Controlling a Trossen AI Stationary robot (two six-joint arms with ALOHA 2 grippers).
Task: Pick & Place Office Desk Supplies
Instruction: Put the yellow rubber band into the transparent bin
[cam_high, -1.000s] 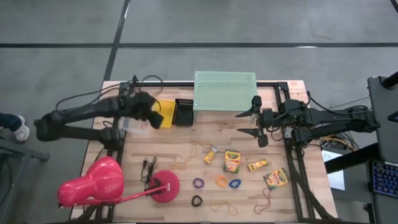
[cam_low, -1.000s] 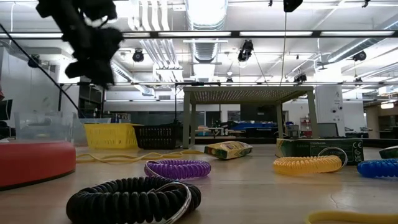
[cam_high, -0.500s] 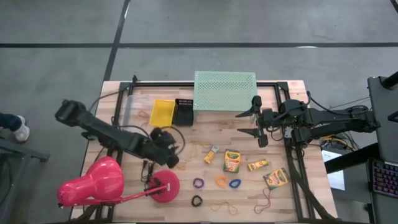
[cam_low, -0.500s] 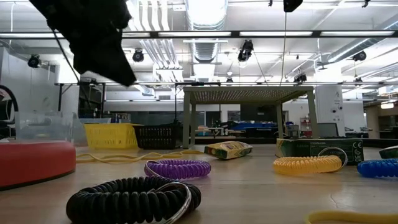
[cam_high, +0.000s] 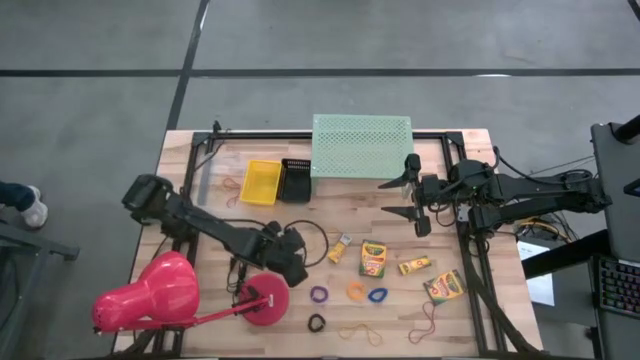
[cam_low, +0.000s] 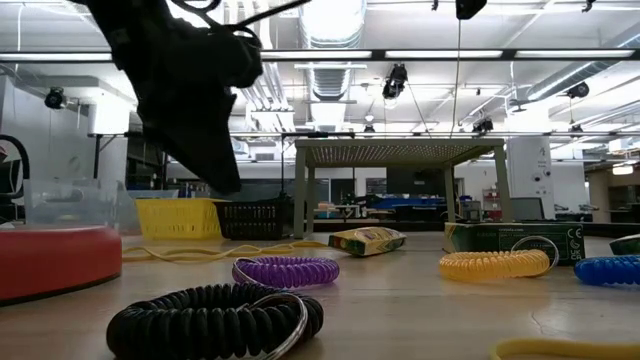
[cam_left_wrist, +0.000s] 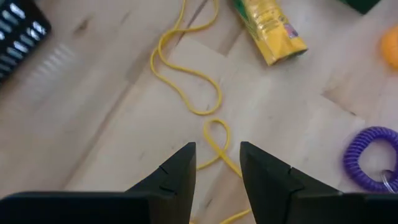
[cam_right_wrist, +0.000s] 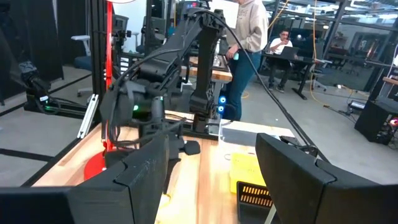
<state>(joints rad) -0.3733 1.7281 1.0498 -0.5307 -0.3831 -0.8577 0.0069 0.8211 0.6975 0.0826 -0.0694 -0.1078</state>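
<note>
Lying looped on the wood, a thin yellow rubber band (cam_left_wrist: 208, 127) sits below the left gripper (cam_left_wrist: 216, 163), jaws parted, empty.

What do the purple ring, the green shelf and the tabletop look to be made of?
Purple ring: coiled plastic, glossy, by its spiral ridges. Green shelf: likely painted metal, dotted with small holes. Tabletop: light wood, matte, with plank seams and grain.

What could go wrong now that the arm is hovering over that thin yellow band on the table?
The left gripper, open and empty, hangs over a thin yellow rubber band lying flat on the wood; the fingers may scrape the table or close on nothing. The purple coil loop and small crayon box lie nearby and could get nudged.
</note>
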